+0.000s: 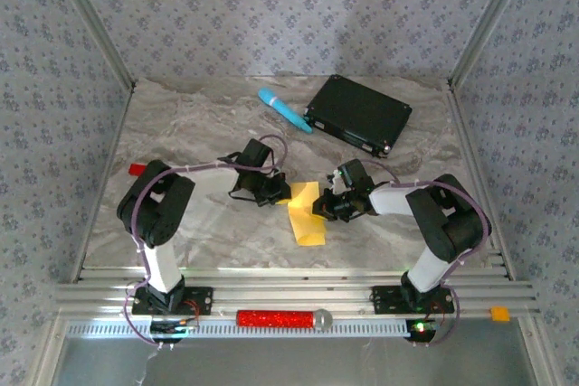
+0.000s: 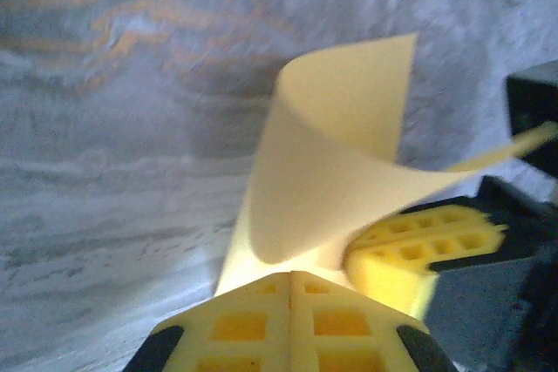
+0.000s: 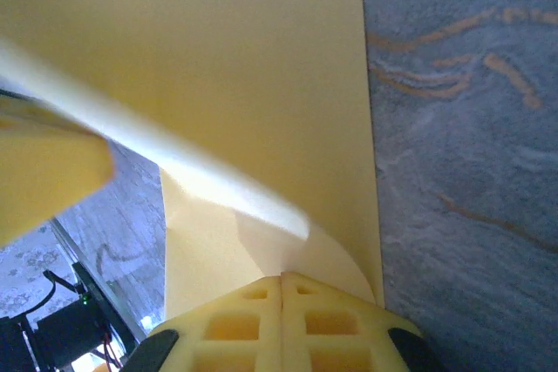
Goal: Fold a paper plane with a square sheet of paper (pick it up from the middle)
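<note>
Clamping the square sheet of paper [image 1: 306,216] near the middle of the table [image 1: 208,223], left gripper [image 1: 271,193] at its 9 o'clock and right gripper [image 1: 327,207] at 3 o'clock, both pinched shut on it, curling over what looks like an early fold and leaving most creases undone.

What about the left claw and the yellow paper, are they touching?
Touching. The left wrist view shows the left claw shut on the square sheet of paper, which curls up from between its closed jaws.

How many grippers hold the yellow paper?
2. The left gripper grips the left edge of the yellow square sheet of paper; the right gripper grips its right edge.
</note>
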`<action>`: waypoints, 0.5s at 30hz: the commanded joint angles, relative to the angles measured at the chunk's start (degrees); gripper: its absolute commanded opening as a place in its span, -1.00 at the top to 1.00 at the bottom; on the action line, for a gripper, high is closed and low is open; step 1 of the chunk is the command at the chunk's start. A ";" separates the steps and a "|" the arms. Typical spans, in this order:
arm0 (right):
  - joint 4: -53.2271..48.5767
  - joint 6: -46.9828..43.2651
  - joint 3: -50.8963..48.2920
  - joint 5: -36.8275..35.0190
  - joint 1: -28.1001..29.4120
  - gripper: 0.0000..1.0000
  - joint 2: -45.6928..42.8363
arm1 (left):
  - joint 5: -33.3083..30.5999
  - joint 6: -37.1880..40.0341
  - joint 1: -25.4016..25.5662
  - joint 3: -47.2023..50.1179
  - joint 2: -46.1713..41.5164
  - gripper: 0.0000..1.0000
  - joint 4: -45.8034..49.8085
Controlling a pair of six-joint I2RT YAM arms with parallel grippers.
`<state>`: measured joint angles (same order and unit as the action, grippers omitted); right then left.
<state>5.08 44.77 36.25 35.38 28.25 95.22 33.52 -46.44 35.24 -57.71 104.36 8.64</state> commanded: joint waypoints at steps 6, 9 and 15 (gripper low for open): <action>-10.81 1.15 -3.47 -8.57 0.06 1.00 3.00 | 6.01 -1.52 -0.26 -0.60 3.39 0.99 -6.95; -10.85 1.12 -3.51 -8.58 0.13 1.00 2.87 | 4.72 -1.55 -0.37 0.56 4.31 0.98 -8.04; -10.73 1.36 -3.98 -8.87 0.13 1.00 2.47 | -4.73 4.35 -3.40 2.07 6.99 0.99 -1.69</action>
<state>5.19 45.23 36.16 35.35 28.27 95.22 35.35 -45.76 33.93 -56.99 109.38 3.14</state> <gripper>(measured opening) 0.052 0.053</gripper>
